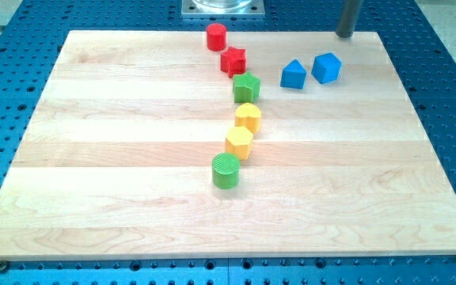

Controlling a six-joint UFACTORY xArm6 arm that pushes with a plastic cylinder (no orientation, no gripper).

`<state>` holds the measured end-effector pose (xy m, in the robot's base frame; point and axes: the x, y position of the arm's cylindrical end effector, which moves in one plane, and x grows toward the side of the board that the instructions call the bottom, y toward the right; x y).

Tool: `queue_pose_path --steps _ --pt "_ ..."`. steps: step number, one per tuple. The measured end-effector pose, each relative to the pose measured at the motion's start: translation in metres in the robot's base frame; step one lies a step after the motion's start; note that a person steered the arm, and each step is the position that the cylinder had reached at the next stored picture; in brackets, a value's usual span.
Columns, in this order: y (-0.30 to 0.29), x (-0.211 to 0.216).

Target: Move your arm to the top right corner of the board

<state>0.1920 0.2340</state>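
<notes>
My tip (344, 35) — bare rod end, upright, touching no block — sits at the wooden board's (133, 222) top right corner. Nearest, just below-left: blue cube (327, 68), then blue triangular block (293, 74). Further left — red star block (233, 61), red cylinder (216, 36).

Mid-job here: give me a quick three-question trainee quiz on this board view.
1. True or false: my tip touches a blue block.
2. How many blocks form the chain from the red cylinder down to the green cylinder?
3. Which blocks lie nearest my tip: A) yellow, B) blue, C) green?

Key:
1. False; it stands apart, at the board's top edge near its right corner.
2. Six.
3. B, the blue cube and the other blue block.
</notes>
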Motion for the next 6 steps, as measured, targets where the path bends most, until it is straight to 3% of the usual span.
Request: queue_pose_path --steps 6 --pt "-0.030 0.004"
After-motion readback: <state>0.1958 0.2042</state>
